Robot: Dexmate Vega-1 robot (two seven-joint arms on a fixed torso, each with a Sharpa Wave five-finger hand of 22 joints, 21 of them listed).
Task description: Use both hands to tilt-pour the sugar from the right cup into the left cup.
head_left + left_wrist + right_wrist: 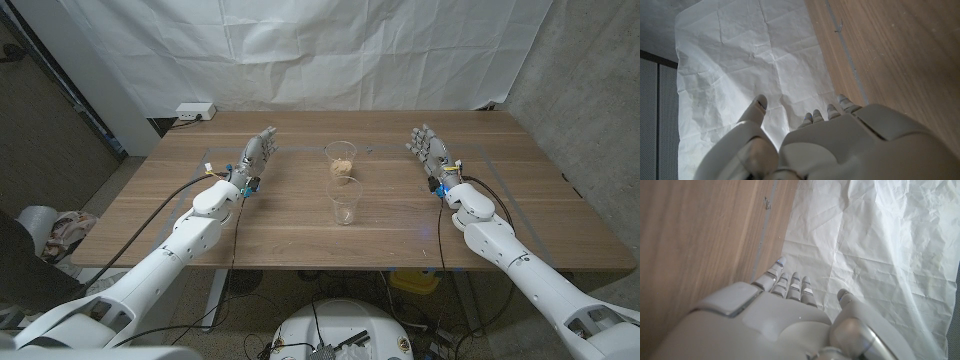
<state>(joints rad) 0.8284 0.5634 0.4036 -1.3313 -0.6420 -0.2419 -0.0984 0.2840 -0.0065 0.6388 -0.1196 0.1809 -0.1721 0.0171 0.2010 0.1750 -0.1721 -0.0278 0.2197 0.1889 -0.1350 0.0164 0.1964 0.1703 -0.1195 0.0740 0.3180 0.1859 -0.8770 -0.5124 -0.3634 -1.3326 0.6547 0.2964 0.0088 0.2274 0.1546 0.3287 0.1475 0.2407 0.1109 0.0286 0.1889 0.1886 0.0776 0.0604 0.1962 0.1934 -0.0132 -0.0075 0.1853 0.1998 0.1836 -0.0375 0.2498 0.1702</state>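
Note:
Two clear plastic cups stand in the middle of the wooden table [300,225]. The farther cup [340,160] holds brownish sugar at its bottom. The nearer cup [346,201] looks empty. My left hand [257,155] stands well to the left of the cups, fingers apart and stretched toward the far edge, holding nothing. My right hand [430,150] stands about as far to their right, also open and empty. The left wrist view shows my left hand [830,145] from behind, and the right wrist view shows my right hand [775,320] the same way.
A creased white sheet [300,50] hangs behind the table. A white power strip [195,112] lies at the far left corner. Cables run along both forearms. A thin taped line [215,152] marks a rectangle on the tabletop.

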